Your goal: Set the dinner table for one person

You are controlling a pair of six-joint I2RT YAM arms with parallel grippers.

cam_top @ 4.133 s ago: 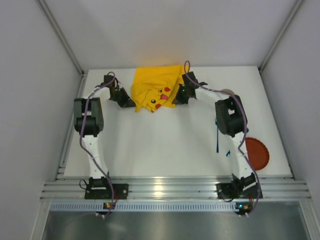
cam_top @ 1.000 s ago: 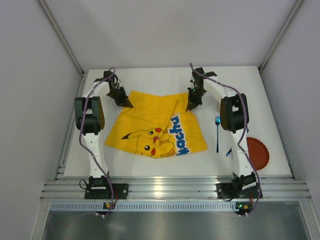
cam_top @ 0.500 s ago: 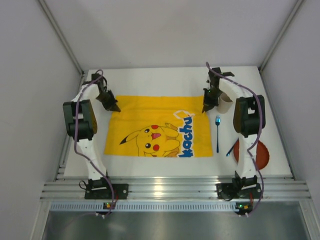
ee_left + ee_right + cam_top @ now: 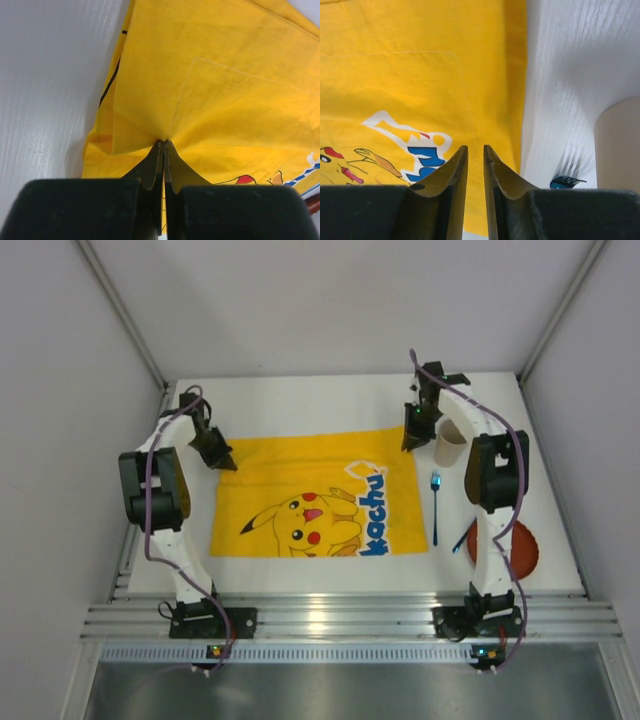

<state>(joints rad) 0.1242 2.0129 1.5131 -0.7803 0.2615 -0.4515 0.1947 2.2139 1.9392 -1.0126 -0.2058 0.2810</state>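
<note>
The white dinner table carries the yellow Pikachu-print cloth, spread flat in the middle. My left gripper is shut on the cloth's far left corner; in the left wrist view the jaws pinch a puckered fold of the cloth. My right gripper is just above the far right corner. In the right wrist view its jaws stand a little apart and empty over the cloth.
A beige cup stands right of the right gripper and shows in the right wrist view. A blue fork lies right of the cloth. A red plate and another blue utensil are partly behind the right arm.
The cloth went from a bunched heap at the back to lying spread flat. In the last half second the right gripper let go of its corner and rose slightly; the left still holds its corner.
</note>
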